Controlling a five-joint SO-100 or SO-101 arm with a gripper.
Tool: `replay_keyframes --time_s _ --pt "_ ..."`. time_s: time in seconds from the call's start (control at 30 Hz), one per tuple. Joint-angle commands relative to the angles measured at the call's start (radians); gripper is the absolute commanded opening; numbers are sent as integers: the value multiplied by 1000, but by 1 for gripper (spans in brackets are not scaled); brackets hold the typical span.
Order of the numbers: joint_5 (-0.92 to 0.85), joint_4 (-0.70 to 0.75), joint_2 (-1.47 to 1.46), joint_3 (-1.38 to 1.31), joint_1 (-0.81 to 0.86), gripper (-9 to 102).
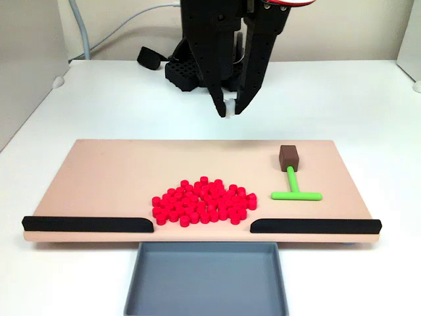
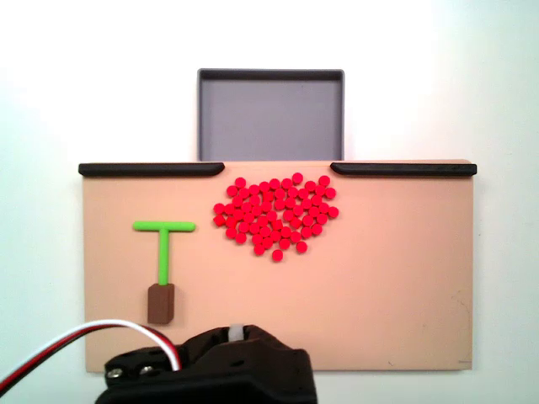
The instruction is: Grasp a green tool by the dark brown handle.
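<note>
The green tool (image 1: 294, 191) lies flat on the tan board (image 1: 105, 178), its dark brown handle (image 1: 289, 157) toward the board's back edge near the right-hand corner in the front fixed view, crossbar pointing toward the front rail. The hand (image 1: 230, 109) hangs above the back edge near the middle, empty, its fingers shut. By the look of it, the approach has not begun: the next move calls for a swing sideways to the handle, an opening of the fingers, then a descent over the block. A heap of red cylinders (image 1: 205, 201) sits mid-board, well apart from the tool, behind two black strips (image 1: 85, 224). The grey tray (image 2: 269, 114) butted against the board's front edge holds nothing. All rests on a white bench (image 1: 368, 99).
</note>
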Motion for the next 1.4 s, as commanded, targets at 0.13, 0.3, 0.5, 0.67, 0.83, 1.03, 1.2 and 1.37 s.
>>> replay_keyframes --time_s 0.13,0.3,0.5,0.67,0.83,1.03,1.2,1.37 --pt "83 -3 9 -34 -78 0" --pt "115 -3 -35 -84 -112 0" --pt "129 -40 -80 -101 -130 0" --pt "163 -60 -100 -101 -146 0" --pt "241 -61 -114 -101 -158 0" --pt "276 -61 -124 -86 -181 0" --pt "272 -61 -132 -95 -199 0" --pt "227 -61 -146 -89 -199 0"
